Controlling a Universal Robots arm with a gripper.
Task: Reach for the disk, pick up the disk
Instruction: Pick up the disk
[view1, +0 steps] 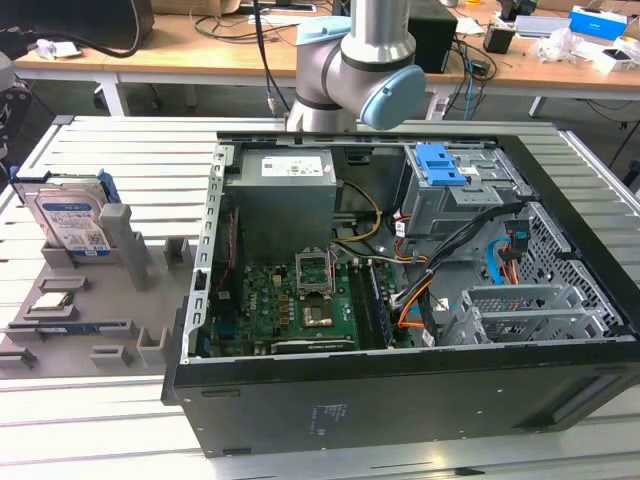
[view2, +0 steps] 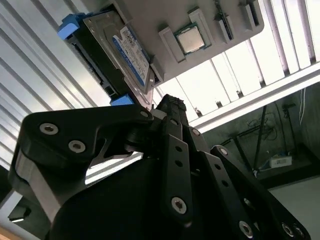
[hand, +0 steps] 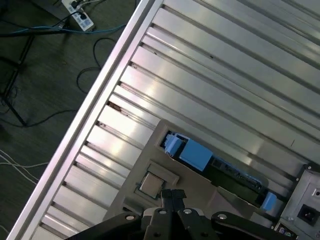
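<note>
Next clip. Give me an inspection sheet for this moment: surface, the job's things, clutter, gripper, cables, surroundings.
Surface: ribbed metal table, bearing a grey fixture tray and an open computer case.
Job's things: the disk stands on edge in the tray, leaning back, with nothing touching it.
Clutter: a processor chip sits in another tray slot.
Gripper: the gripper is shut and empty, hovering over the tray, apart from the disk.
Cables: bundled cables inside the case; a power strip with leads on the floor.
Surroundings: wooden desks with gear behind the table.
</note>
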